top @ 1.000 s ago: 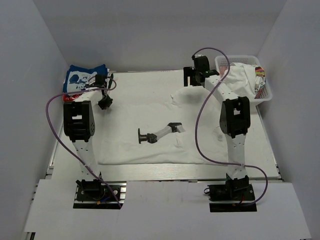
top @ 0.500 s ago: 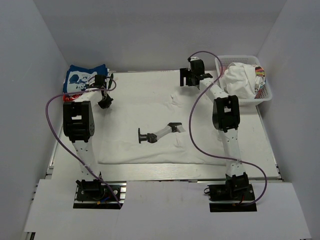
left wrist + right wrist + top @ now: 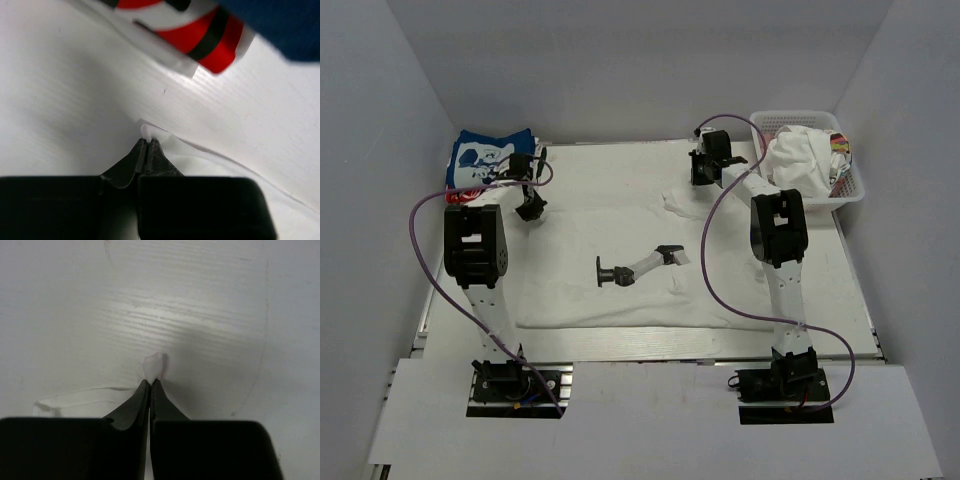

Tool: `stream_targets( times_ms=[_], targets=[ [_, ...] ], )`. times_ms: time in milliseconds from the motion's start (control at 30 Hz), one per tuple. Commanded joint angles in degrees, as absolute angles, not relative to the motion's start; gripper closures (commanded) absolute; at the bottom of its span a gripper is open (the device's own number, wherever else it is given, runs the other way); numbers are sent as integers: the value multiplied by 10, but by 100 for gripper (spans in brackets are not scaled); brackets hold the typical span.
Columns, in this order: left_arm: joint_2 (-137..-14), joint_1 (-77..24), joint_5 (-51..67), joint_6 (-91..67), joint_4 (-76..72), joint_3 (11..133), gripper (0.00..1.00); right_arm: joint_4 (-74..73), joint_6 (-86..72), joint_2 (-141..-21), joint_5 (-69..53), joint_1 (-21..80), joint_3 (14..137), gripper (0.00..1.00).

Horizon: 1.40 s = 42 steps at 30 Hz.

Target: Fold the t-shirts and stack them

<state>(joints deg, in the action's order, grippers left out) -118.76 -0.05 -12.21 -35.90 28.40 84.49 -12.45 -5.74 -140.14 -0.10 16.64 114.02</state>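
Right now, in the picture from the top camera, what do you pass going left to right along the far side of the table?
Blue t-shirt → left end effector → right end effector → basket.

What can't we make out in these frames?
Top view: shirts in the basket overlap; count unclear.
Top view: dark object on the white shirt is too small to identify.
Left wrist: blue shirt and red patterned shirt cut by top edge.
Both wrists: left gripper and right gripper hide how much cloth they pinch.
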Motion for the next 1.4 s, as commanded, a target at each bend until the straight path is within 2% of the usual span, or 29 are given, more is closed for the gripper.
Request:
stream_targets(
  times_ms=[0,300,333,567,700,900,1133,1367],
  targets=[
    [-1127,-12,-124,-352,294,824,100,-102,-49,-1333,-6,169,1098,100],
    [-997,-12,-124,-352,252,715,100,-61,-17,-1100,-3,179,880,100],
    [-985,-12,-124,-352,252,705,100,-55,-16,-1082,15,183,821,100],
    [-905,-12,-144,-334,216,622,100,-69,-11,-903,69,195,653,100],
    [-869,-12,-144,-334,211,600,100,-106,-13,-803,117,200,605,100],
    [-810,-12,-150,-334,200,547,100,-196,-42,-717,157,203,576,100],
    [-766,-12,-157,-345,194,490,100,-257,-90,-608,130,205,519,100],
    [-737,-12,-169,-370,194,450,100,-300,-122,-561,95,214,445,100]
  ],
)
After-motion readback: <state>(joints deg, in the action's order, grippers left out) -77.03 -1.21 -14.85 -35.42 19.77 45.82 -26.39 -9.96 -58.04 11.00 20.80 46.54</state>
